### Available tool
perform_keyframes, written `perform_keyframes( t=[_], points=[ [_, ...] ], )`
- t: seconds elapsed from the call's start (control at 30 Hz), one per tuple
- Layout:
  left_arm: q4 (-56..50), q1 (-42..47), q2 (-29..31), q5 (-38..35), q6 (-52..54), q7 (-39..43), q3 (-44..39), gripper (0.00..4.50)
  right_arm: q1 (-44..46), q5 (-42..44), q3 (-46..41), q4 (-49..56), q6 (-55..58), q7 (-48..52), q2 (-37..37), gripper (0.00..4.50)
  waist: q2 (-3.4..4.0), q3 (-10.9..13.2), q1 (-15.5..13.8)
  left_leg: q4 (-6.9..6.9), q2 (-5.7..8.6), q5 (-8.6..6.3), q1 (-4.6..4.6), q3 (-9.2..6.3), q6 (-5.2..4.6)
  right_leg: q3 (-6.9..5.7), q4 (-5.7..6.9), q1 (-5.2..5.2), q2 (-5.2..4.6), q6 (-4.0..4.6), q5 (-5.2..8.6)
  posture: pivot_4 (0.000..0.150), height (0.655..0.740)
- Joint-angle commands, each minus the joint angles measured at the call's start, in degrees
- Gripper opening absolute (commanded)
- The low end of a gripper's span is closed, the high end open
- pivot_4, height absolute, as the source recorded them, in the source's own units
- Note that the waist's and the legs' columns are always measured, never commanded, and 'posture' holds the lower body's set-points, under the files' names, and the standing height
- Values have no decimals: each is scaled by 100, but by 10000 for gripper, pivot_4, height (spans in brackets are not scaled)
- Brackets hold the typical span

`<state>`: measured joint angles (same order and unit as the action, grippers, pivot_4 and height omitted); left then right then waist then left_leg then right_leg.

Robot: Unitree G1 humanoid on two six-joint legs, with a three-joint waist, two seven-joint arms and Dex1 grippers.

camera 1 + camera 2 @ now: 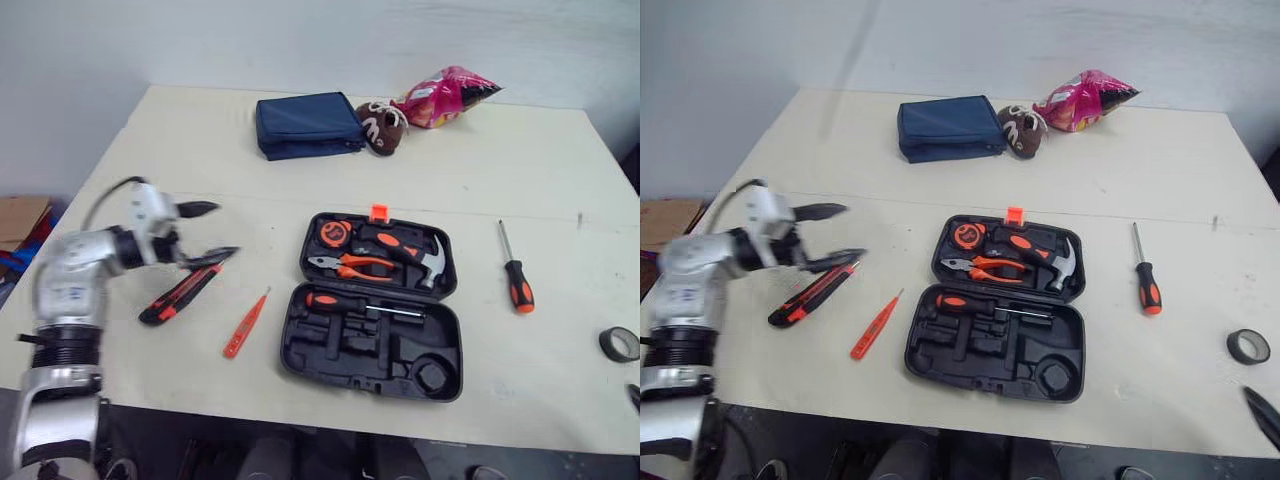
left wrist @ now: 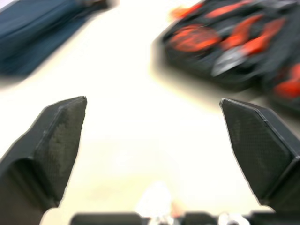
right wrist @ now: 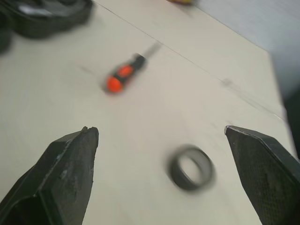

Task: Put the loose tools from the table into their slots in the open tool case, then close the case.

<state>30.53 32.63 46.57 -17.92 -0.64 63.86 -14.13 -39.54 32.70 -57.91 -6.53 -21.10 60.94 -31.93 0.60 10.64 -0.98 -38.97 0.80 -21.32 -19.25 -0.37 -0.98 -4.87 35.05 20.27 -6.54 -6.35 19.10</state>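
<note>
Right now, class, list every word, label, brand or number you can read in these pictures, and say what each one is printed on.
No text can be read.
Pink snack bag: it has printing, but it is too blurred to read.
Tape measure in the tool case: any label on its face is too small to read.

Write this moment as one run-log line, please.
left end effector: open, by utility knife | right end effector: open, near tape roll | tool case: open | loose: screwdriver, red tester
</note>
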Motion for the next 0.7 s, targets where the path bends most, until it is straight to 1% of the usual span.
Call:
perform_keyframes(
  t=[0.03, 0.1, 0.13, 0.23, 0.3, 0.4, 0.47, 0.67, 0.7],
  points=[
    [894, -76, 553, -13, -294, -179, -556, 44639, -160, 73, -545, -725, -510, -171, 93, 45000, 1, 1, 7, 0, 0, 0, 0, 1, 0, 1, 1, 0, -1, 0, 0, 1500, 7400],
    [1623, -157, 956, 156, -579, -251, -665, 44639, -227, 46, -730, -1252, -727, -338, 146, 45000, 2, 1, 24, -3, 1, 0, 7, 11, 0, 14, -5, 1, -5, 0, 0, 1500, 7400],
    [2041, -180, 1157, 267, -765, -417, -701, 44639, -263, 29, -789, -1527, -839, -412, 176, 45000, 2, 1, 35, -2, 2, -2, 14, 19, 1, 25, -6, 4, -8, 0, 0, 1500, 7400],
    [2825, -107, 1471, 430, -1046, -806, -733, 44639, -305, 35, -795, -1986, -1095, -496, 178, 45000, 2, 2, 51, 5, -2, -4, 13, 24, 6, 34, 3, 19, -8, 6, 3, 1500, 7400],
    [3129, -96, 1607, 482, -1198, -912, -745, 44639, -278, 114, -806, -2178, -1201, -577, 148, 45000, 3, 1, 54, 5, -4, -6, 13, 26, 8, 39, 6, 20, -11, 7, 4, 1500, 7400],
    [3231, -64, 1598, 468, -1310, -876, -725, 44639, -191, 231, -762, -2240, -1249, -643, 90, 45000, 4, 0, 52, 5, -3, -10, 15, 31, 9, 46, 11, 24, -16, 7, 4, 1500, 7400],
    [3145, -54, 1490, 404, -1336, -744, -707, 44639, -77, 326, -665, -2090, -1179, -640, 62, 45000, 4, 0, 76, 5, -4, -11, 13, 33, 10, 49, 14, 30, -16, 9, 5, 1500, 7400],
    [2532, 116, 1048, 42, -1050, -256, -761, 44639, 244, 461, -268, -1081, -712, -886, 146, 45000, 9, -3, 107, 6, -5, -11, 12, 47, 11, 56, 42, 44, -15, 14, 7, 1500, 7400],
    [2278, 137, 945, -14, -940, -129, -699, 44639, 274, 540, -106, -605, -472, -1021, 214, 45000, 9, -3, 106, 6, -5, -10, 9, 49, 11, 56, 52, 48, -14, 15, 8, 1500, 7400]
  ],
)
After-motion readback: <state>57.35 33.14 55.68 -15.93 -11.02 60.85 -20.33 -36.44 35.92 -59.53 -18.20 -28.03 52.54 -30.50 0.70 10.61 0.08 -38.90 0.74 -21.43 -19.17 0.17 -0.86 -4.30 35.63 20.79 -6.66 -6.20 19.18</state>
